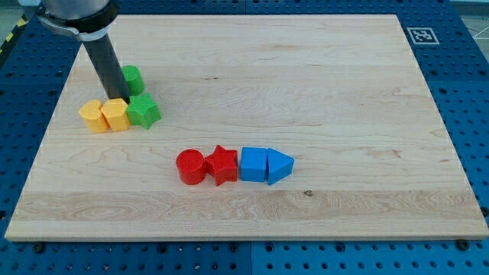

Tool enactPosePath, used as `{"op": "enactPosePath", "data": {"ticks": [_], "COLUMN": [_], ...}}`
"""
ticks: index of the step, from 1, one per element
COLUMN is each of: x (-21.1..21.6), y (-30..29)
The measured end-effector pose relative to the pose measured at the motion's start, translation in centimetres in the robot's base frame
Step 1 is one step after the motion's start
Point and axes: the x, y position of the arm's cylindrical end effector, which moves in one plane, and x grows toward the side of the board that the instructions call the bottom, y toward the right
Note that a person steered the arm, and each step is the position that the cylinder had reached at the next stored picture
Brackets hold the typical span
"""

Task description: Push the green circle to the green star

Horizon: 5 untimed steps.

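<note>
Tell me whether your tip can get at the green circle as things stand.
Probably yes. My tip sits right beside the green circle, on its left, seemingly touching it. Nothing lies between them; the green star is just below, toward the view's bottom.

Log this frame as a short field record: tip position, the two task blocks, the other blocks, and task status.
tip: my tip is at the view's left side of the green circle, just above the yellow blocks
target: green star sits just below the green circle; whether they touch is unclear
yellow: yellow heart-like block and yellow hexagon-like block, left of the star
row: red circle, red star, blue cube, blue triangle
status: circle near star
</note>
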Motion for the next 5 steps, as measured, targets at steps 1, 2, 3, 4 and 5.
{"op": "enactPosePath", "data": {"ticks": [1, 2, 3, 4, 5], "x": [-0.9, -2.0, -3.6, -5.7, -6.0], "y": [-0.9, -3.0, -3.9, -3.9, -2.0]}}
